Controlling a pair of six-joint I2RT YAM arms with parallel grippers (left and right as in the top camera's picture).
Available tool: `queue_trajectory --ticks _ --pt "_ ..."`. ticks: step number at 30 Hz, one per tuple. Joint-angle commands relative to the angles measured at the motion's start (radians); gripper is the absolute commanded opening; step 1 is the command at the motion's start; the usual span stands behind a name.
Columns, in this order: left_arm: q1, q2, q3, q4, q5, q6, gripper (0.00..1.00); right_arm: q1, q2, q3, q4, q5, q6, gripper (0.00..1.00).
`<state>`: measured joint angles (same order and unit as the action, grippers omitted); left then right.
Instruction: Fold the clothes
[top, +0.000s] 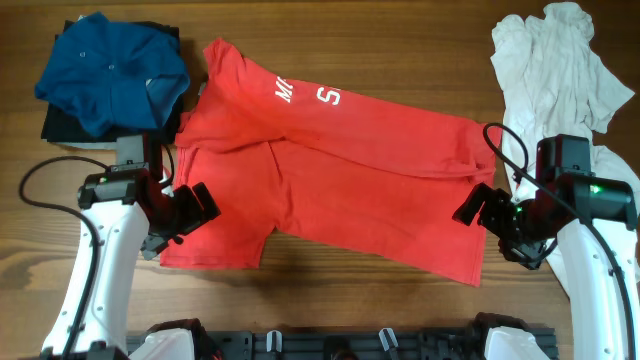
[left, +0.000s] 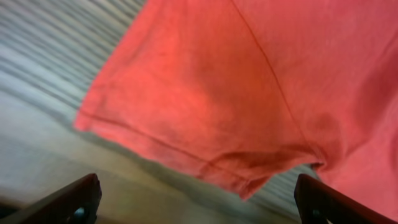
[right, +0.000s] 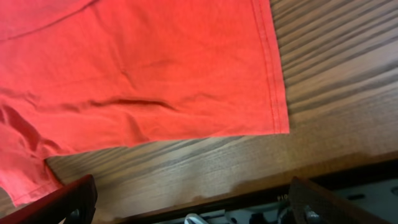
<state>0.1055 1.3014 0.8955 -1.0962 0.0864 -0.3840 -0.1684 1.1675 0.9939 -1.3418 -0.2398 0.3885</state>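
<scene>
Two white letter groups (top: 326, 97) on red T-shirt (top: 340, 190)

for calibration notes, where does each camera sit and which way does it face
Overhead: above the table, facing straight down on the red T-shirt; left gripper and right gripper show.
Left wrist: on left arm, facing the shirt's hemmed edge; own fingertips show.
Right wrist: on right arm, facing the shirt's hem corner; own fingertips show.
Shared: all see the shirt.
</scene>
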Motion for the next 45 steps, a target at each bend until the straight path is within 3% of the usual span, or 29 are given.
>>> queue_trajectory --ticks 1,9,17,25,28,30,33,37,45 --pt "-0.014 0.055 -0.059 0.066 0.059 -0.018 1.0 0.005 0.007 -0.016 0.031 -0.035 -0.021 0.99" --pt "-0.038 0.249 -0.079 0.064 0.058 -0.084 0.96 0.005 0.015 -0.068 0.093 -0.039 -0.003 1.0" --pt "-0.038 0.3 -0.127 0.098 0.033 -0.157 0.61 0.005 0.02 -0.07 0.112 -0.039 -0.004 0.99" --pt "-0.038 0.302 -0.161 0.127 0.037 -0.21 0.59 0.005 0.02 -0.07 0.136 -0.039 -0.003 0.99" --pt "-0.038 0.302 -0.188 0.17 0.041 -0.269 0.65 0.005 0.02 -0.07 0.145 -0.039 -0.003 1.0" --pt "-0.038 0.302 -0.22 0.212 0.057 -0.283 0.64 0.005 0.02 -0.07 0.15 -0.039 -0.003 0.99" --pt "-0.038 0.302 -0.268 0.272 0.078 -0.311 0.45 0.005 0.02 -0.07 0.152 -0.039 -0.003 1.0" --pt "-0.038 0.301 -0.269 0.285 0.085 -0.309 0.04 0.005 0.02 -0.07 0.146 -0.039 -0.001 0.95" --pt "-0.038 0.301 -0.233 0.336 0.128 -0.292 0.04 0.011 0.02 -0.07 0.094 -0.038 0.047 0.74"
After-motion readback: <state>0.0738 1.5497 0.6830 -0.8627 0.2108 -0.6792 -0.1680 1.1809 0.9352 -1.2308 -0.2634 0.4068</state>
